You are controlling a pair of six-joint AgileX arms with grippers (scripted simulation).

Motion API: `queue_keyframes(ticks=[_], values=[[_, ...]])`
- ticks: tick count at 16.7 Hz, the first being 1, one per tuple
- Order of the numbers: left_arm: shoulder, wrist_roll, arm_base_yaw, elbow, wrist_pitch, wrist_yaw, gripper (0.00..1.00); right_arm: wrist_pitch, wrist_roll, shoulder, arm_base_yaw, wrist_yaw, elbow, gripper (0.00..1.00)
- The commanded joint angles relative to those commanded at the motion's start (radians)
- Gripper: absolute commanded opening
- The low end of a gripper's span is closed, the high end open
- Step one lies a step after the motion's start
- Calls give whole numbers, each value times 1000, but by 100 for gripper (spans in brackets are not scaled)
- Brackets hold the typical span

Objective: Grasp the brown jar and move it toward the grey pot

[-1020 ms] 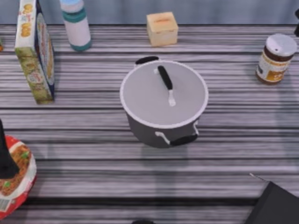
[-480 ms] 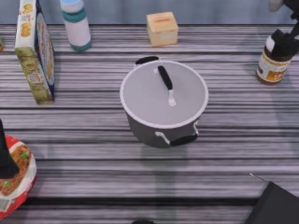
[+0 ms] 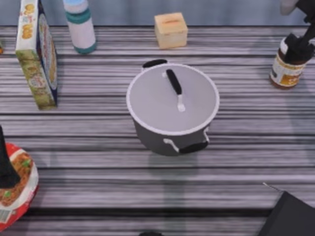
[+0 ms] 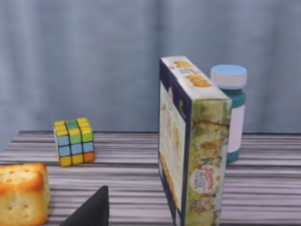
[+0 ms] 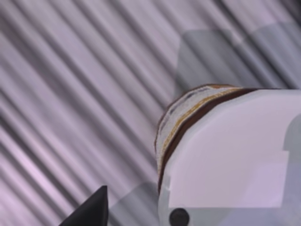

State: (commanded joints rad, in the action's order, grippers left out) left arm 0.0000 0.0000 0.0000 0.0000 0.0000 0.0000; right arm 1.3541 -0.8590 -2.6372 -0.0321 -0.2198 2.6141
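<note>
Brown jar [image 3: 285, 70], cream-and-orange label unreadable, stood upright at far right, well apart from central grey pot [image 3: 172, 108]. Right gripper [image 3: 298, 45] positioned over jar lid; jaw state indeterminable. Left arm parked near-left beside noodle bowl [image 3: 17, 189].

No text can be read with confidence. The tall box [image 4: 194, 155] at the table's far left carries yellow lettering and a small red logo, both illegible. The brown jar [image 3: 285, 69] at far right has an unreadable cream-and-orange label.
</note>
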Motion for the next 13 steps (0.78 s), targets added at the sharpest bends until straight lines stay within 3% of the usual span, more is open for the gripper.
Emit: queue_keyframes(ticks=[7,12,13], values=[[0,0,0,0,0,0,100,-151,19,-24,18,3,-118,100],[0,0,0,0,0,0,100,-168,21,-28,20,3,-133,100],[0,0,0,0,0,0,100,-168,21,-28,20,3,-133,92]])
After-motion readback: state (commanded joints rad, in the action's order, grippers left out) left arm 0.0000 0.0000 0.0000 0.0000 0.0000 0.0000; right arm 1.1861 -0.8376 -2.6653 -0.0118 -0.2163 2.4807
